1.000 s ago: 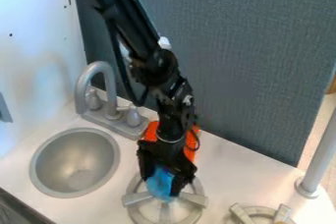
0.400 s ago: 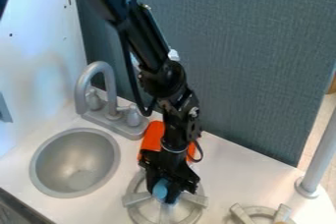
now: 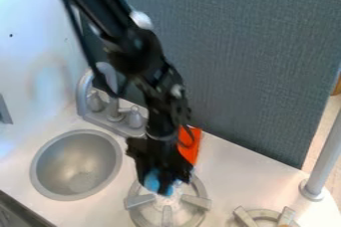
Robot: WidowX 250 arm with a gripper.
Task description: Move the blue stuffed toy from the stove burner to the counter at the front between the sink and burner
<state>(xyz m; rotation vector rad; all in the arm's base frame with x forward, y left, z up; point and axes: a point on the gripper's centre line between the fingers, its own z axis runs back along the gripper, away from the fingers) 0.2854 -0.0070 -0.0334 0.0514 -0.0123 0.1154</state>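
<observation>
High, slanting down — seemingly near

Round metal sink [image 3: 67,159] set into white tabletop [image 3: 236,171], left side. Grey faucet [image 3: 83,94] behind it, curved spout, two knobs [image 3: 136,118] on shared base. Orange object [image 3: 191,146] right of faucet, near foot of blue-grey partition [image 3: 246,61]; partly hidden, identity unclear. White panel [image 3: 33,42] at left, meets tabletop behind sink. Grey post [image 3: 326,154] at right, round flange at foot. Second burner grate [image 3: 245,217] at lower right, cut off by view edge. Light floor [image 3: 321,121] beyond partition.
</observation>
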